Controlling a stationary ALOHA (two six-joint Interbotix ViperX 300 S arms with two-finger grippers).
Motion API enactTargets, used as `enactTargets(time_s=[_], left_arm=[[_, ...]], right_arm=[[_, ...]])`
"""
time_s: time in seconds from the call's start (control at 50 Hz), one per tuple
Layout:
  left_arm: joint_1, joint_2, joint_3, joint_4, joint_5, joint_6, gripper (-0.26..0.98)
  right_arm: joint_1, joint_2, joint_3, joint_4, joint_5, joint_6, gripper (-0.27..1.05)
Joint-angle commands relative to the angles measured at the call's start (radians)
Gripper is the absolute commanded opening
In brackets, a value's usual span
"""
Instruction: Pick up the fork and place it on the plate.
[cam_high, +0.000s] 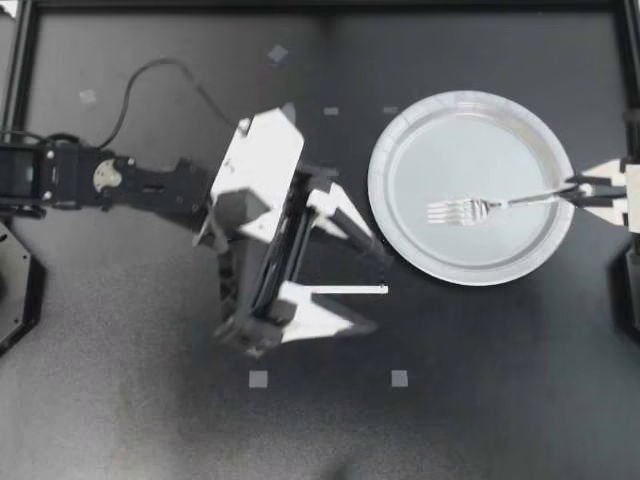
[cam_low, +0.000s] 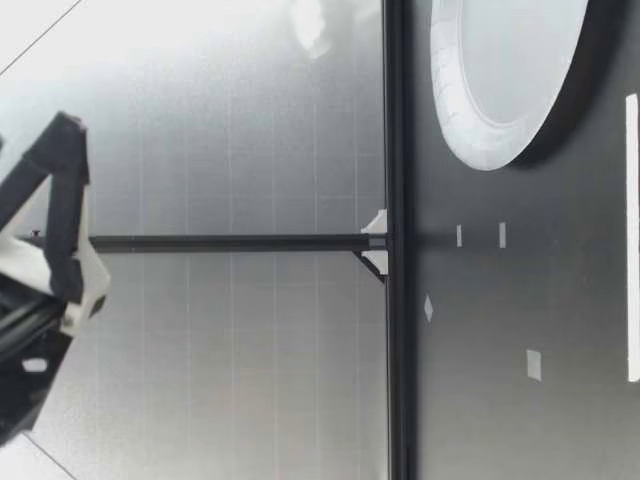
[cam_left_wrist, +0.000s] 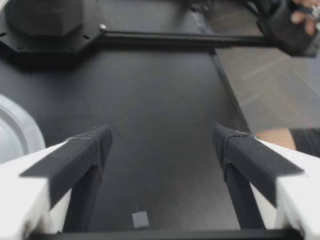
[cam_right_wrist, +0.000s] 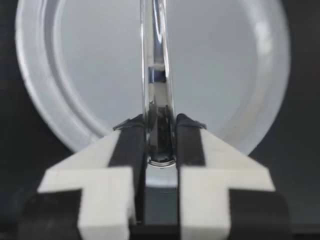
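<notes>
- Gripping the fork (cam_high: 480, 208) by its handle end, my right gripper (cam_high: 578, 190) is clamped narrow at 3 o'clock on the plate (cam_high: 400, 238).
- The fork's tines point to 9 o'clock over the plate.
- My left gripper (cam_high: 386, 272) gapes wide and empty, at the plate's 8 o'clock.

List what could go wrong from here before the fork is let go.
1. My right claw pinches the fork only at its handle's tip, about over the rim of the plate; released there, the handle might tip off the edge.
2. My left claw hangs open high above the table, clear of the plate; only a big stray move could nudge it.
</notes>
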Motion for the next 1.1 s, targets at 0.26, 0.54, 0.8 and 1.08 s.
enactTargets(time_s=[0.26,0.54,0.8,1.08], left_arm=[[-0.034,-0.084,0.064,-0.005,-0.097,0.049,0.77],[-0.034,-0.13,0.117,-0.002,-0.239,0.064,0.77],[-0.034,-0.133,0.133,0.0,-0.261,0.081,0.77],[-0.043,-0.153,0.16,0.0,-0.256,0.092,0.77]], right_arm=[[-0.02,0.057,-0.015,0.069,0.008,0.155,-0.08],[-0.018,0.1,-0.127,0.181,0.052,0.356,-0.08],[0.179,0.215,-0.103,0.337,0.009,0.6,-0.08],[0.337,0.219,-0.006,0.163,-0.058,1.077,-0.08]])
